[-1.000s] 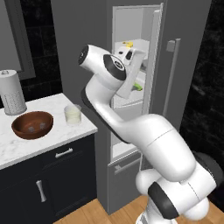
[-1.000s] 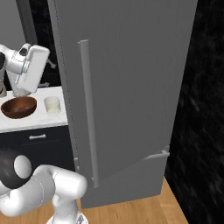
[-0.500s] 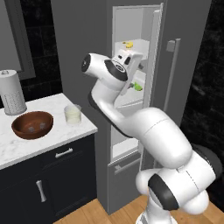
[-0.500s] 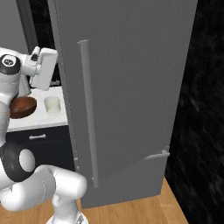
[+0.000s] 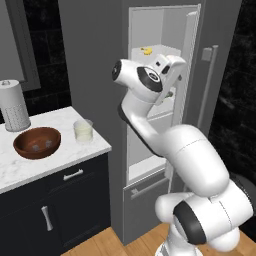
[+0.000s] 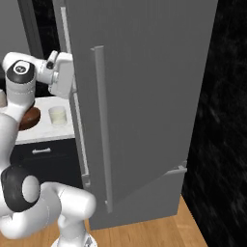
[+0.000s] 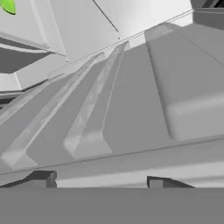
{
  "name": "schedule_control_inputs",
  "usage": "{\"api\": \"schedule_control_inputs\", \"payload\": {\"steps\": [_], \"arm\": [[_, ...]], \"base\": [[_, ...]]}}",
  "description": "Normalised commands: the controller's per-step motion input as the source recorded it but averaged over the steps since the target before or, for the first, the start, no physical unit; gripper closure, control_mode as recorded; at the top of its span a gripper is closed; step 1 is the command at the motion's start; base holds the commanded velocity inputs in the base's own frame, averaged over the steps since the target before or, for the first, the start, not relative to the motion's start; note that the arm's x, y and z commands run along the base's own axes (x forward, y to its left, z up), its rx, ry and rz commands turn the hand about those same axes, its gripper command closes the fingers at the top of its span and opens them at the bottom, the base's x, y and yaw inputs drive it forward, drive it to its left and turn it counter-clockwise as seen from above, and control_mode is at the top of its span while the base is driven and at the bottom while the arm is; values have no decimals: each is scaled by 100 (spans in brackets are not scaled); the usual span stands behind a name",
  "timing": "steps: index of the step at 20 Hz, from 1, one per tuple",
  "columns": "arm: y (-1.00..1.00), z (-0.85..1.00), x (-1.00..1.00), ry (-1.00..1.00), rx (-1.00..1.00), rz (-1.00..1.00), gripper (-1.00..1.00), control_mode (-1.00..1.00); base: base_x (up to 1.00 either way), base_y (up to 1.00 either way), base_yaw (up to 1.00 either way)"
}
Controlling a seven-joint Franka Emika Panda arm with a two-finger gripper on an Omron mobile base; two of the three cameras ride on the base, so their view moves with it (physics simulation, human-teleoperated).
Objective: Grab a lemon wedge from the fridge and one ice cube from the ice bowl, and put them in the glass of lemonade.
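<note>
The jaws [image 7: 98,179] show only as two dark tips set apart with nothing between them; whether they are closing cannot be told. Over the past second the hand [image 5: 167,72] has edged slightly further right in the fridge [image 5: 160,30] opening, facing pale shelves. A bright green item, not the lemon wedge [image 7: 8,6], sits at the hand view's far corner, well off the jaws' line. Judged: door still being pushed open, wedge not yet taken. The ice bowl [image 5: 36,142] and glass of lemonade [image 5: 83,131] wait on the bench [image 5: 60,160].
</note>
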Motion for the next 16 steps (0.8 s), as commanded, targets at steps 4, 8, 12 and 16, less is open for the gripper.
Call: {"api": "schedule_control_inputs", "payload": {"steps": [4, 8, 12, 16], "arm": [[-100, 0, -22, -20, 6, -15, -100, -100], [-90, 0, 1, -16, 3, -10, -100, -100], [-69, 0, 16, -11, 0, -3, -100, -100], [-76, 13, 1, -10, 0, 0, -100, -100]], "base": [[0, 0, 0], [0, 0, 0], [0, 0, 0], [0, 0, 0]]}}
